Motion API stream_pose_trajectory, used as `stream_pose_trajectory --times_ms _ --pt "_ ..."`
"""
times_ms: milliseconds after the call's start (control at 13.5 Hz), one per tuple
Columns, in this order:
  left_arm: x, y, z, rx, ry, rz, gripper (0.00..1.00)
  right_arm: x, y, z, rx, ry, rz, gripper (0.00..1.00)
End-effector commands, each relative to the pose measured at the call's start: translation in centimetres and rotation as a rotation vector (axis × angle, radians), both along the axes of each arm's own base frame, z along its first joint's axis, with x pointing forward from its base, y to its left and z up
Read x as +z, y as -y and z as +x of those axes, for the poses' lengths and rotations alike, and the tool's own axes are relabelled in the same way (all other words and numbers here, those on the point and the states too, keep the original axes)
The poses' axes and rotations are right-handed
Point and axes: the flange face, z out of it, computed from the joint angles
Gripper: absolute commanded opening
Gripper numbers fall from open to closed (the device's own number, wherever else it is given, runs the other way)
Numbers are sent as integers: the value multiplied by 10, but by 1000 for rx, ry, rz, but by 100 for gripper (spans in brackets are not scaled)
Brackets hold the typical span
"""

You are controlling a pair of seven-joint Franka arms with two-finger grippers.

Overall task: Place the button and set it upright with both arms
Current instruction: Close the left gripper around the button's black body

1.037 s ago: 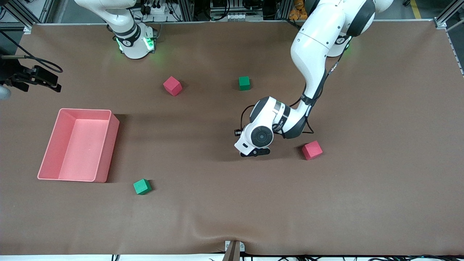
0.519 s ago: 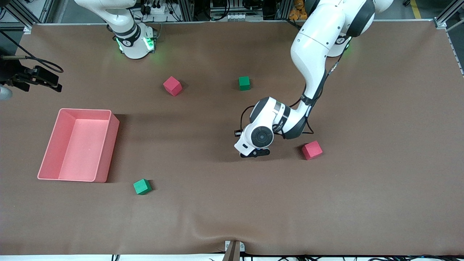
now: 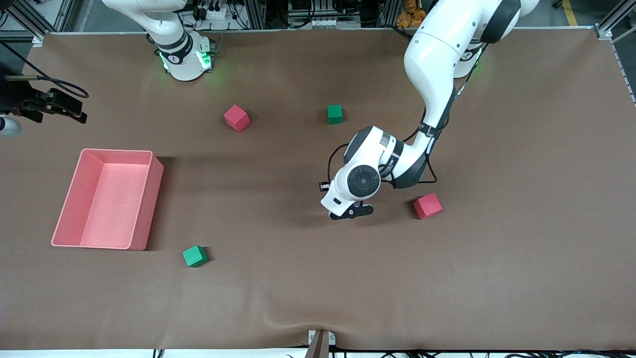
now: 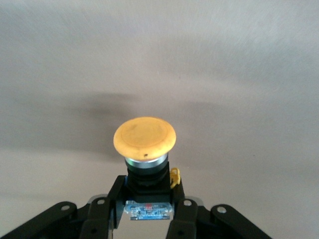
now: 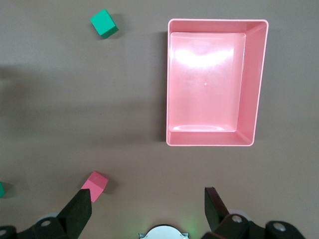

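My left gripper (image 3: pixel 352 211) is low over the middle of the table, beside a red cube (image 3: pixel 428 206). In the left wrist view the left gripper (image 4: pixel 148 201) is shut on the button's black body, and the round orange cap of the button (image 4: pixel 144 137) points away from the fingers over bare brown cloth. The button is hidden under the wrist in the front view. My right gripper (image 3: pixel 69 107) waits high at the right arm's end of the table, above the pink bin (image 3: pixel 149 219). In the right wrist view the right gripper (image 5: pixel 146 196) is open and empty.
A red cube (image 3: pixel 236 118) and a green cube (image 3: pixel 335 114) lie nearer the bases. Another green cube (image 3: pixel 195 256) lies nearer the front camera, beside the pink bin. The right wrist view shows the empty bin (image 5: pixel 214 142), a green cube (image 5: pixel 103 23) and a red cube (image 5: pixel 95 184).
My left wrist has lifted and tilted a little with the button in the gripper. The right gripper has drifted slightly. The cubes and bin have not moved.
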Motion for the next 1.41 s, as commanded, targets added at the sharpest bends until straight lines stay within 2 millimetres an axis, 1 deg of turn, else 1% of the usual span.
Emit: stream_pose_trajectory --times_ms 0,74,222,296,370,519,667,741,815,889,963,1037,1259,1333 --pt "35 7 -8 15 88 81 27 5 2 -11 -6 -11 14 100" --pt "35 17 -16 36 120 130 27 4 3 -12 -7 -20 14 100" --pt "44 44 -38 103 192 199 24 0 2 -11 -6 -28 14 100" --pt "56 55 -49 134 234 218 24 0 2 -10 -6 -28 14 100" --pt "65 62 -54 176 275 236 23 0 2 -9 -8 -24 14 100" --pt "71 83 -76 278 369 289 23 0 -1 -8 -4 -21 14 100" --pt "73 102 -96 382 461 322 24 -1 1 -9 -6 -27 14 100" --pt "73 112 -108 423 508 331 24 0 -2 -9 -7 -28 13 100" --pt "72 120 -117 429 574 345 24 0 -9 -9 3 -28 12 100" --pt "66 131 -131 426 641 360 24 0 -14 -9 12 -27 12 100" --pt "58 137 -139 433 706 377 24 -1 -14 -8 14 -25 12 100" --pt "50 137 -140 433 756 400 24 -1 -14 -8 14 -22 12 100" --pt "29 148 -159 430 877 442 25 1 -12 -4 15 10 10 100" --pt "14 151 -169 439 930 470 25 4 -9 -4 16 27 9 100"
